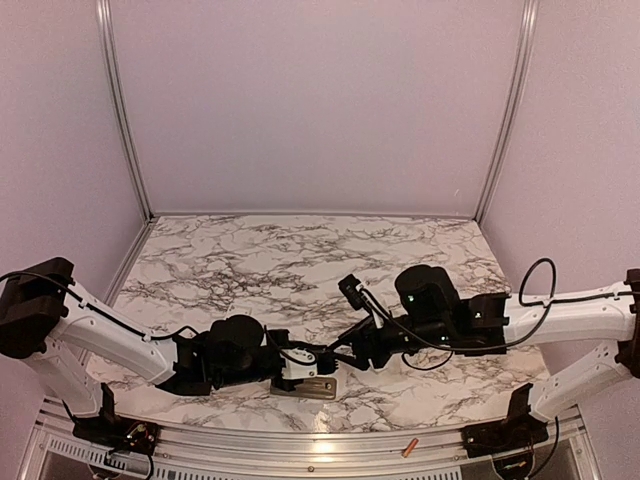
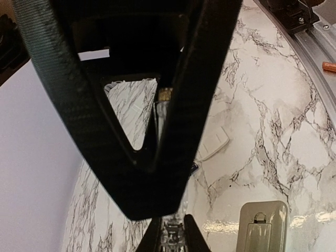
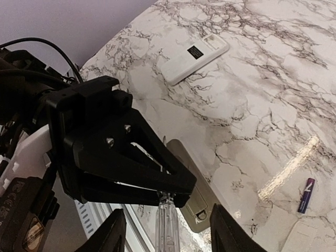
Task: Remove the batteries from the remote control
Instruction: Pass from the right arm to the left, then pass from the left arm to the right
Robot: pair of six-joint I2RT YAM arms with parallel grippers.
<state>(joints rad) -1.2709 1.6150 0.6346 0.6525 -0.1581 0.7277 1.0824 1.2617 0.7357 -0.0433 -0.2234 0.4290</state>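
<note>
My left gripper [image 3: 170,195] is shut on the end of a screwdriver with a see-through handle [image 3: 168,223], held well above the table; from the left wrist the screwdriver [image 2: 173,236] shows between my own fingertips. My right gripper [image 3: 167,210] is open, with its fingers standing either side of that screwdriver and apart from it. A tan-grey remote control [image 3: 202,197] lies back up right under both grippers, its latch cover shut. One dark blue battery [image 3: 306,195] lies loose on the marble to the right. An orange battery [image 1: 408,447] rests on the front rail.
A white remote [image 3: 194,52] with a black label lies farther off on the marble table [image 1: 300,260]. A flat white cover piece [image 2: 212,144] lies near the tan remote. The aluminium rail [image 1: 330,452] runs along the near edge, and frame posts stand at the back corners.
</note>
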